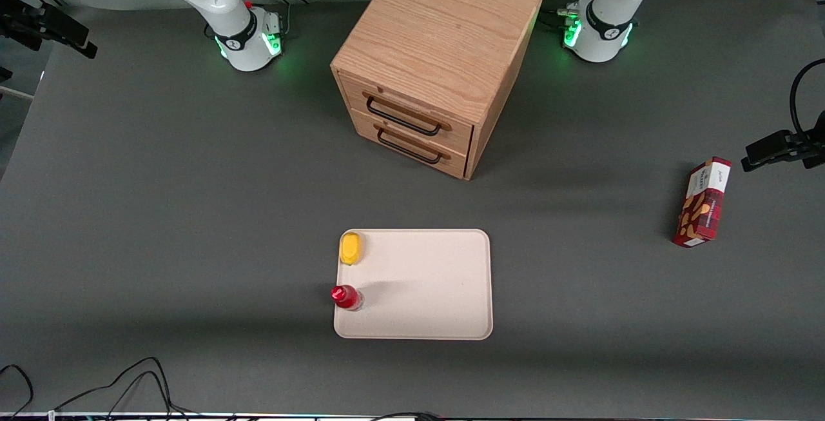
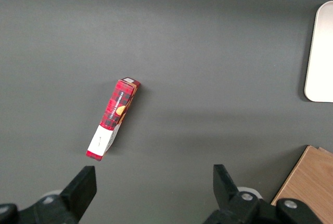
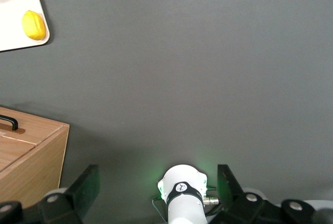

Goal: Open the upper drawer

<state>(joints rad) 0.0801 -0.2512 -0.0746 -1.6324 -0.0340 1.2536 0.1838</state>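
Observation:
The wooden cabinet stands at the back middle of the table. Its upper drawer is closed, with its black wire handle across the front, and the matching lower drawer sits beneath it, also closed. My gripper is open and empty, its two black fingers spread wide. It hangs high above the table over its own arm base, well away from the cabinet, where the end of a black handle shows. The gripper is partly in the front view, at the upper left edge.
A beige tray lies in front of the cabinet, nearer the front camera, holding a yellow object and a red-capped bottle. A red box lies toward the parked arm's end. Cables run along the table's near edge.

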